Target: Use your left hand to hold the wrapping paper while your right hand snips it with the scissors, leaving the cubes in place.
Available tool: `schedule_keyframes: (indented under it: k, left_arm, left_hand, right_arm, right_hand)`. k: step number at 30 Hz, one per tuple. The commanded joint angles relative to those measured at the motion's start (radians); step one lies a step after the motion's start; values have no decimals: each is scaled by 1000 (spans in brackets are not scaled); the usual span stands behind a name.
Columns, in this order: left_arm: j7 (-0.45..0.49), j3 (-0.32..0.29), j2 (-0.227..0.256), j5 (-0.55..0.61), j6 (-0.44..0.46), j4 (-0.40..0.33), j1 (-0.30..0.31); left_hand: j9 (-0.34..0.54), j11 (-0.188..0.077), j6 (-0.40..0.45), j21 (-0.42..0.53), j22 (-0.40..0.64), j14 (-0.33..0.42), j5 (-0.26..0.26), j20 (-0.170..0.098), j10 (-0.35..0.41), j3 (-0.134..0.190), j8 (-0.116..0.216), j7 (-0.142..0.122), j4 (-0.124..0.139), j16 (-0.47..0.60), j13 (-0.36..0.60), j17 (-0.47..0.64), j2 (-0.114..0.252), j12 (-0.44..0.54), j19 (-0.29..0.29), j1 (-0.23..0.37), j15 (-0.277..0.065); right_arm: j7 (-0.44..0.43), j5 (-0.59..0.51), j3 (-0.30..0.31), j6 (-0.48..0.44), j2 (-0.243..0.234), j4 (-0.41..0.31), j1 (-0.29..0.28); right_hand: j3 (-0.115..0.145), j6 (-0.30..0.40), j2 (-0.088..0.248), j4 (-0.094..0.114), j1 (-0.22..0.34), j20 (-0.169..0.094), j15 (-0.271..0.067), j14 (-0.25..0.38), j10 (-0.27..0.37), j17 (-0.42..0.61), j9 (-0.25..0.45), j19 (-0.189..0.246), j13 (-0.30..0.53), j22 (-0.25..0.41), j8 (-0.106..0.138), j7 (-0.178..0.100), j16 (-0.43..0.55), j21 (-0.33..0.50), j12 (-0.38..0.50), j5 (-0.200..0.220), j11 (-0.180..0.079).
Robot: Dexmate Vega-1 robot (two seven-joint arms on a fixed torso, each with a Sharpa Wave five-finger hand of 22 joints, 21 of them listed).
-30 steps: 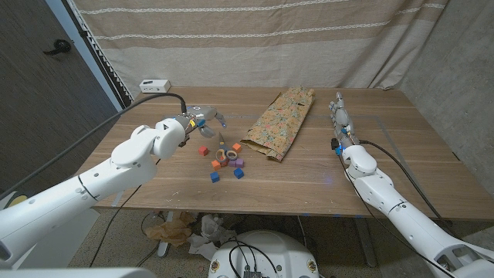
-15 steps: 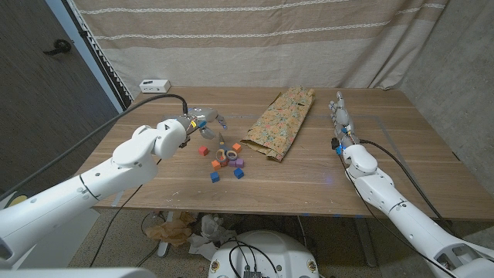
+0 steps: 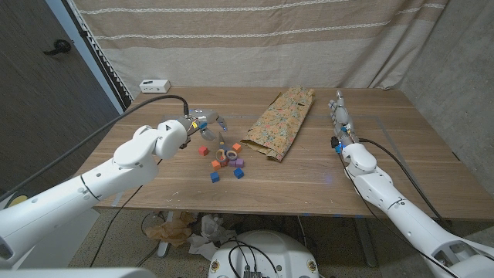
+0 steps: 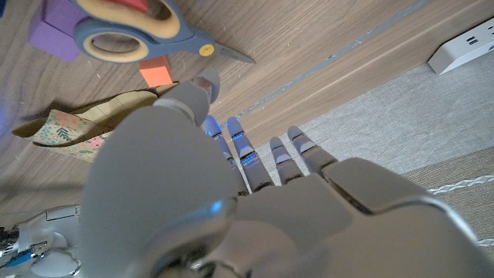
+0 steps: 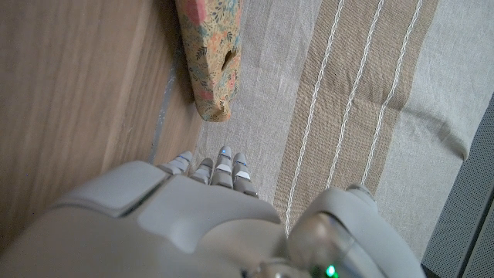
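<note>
on the table, wrapping paper point(image 3: 279, 123) beside cubes point(image 3: 224, 161), left hand point(image 3: 202, 122) spread and empty, right hand point(image 3: 340, 116) fingers straight, empty

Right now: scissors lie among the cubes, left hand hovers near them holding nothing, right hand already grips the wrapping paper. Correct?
Not quite. The right hand grips nothing: the head view shows it by the table's right side, apart from the wrapping paper. The rest holds: the scissors lie among the cubes, and the left hand hovers near them holding nothing.
</note>
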Motion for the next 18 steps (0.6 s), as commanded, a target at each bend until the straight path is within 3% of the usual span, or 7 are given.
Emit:
schedule_keyframes:
  k: [1,18]
  left_arm:
    - [-5,11,-6,18,8,14,0]
    - [0,21,-17,18,-1,26,2]
  left_hand:
    - [2,0,-3,1,2,6,4,-59,-2,0,-3,-4,3,4,4,3,-6,3,-2,-4,-170]
    - [4,-1,-2,2,2,11,4,-59,-2,0,-2,-4,5,6,7,4,-6,4,0,-9,-170]
  right_arm:
    - [1,-5,-14,8,21,25,26]
    - [-3,-1,-7,15,18,23,16]
  right_hand:
    - [-2,-4,-5,-5,8,2,-2,-8,0,2,5,-7,4,1,-1,-5,2,6,-1,5,-5]
    - [-1,-4,-1,-9,17,2,-2,-7,-1,2,5,-7,4,1,0,-6,2,6,-2,9,-5]
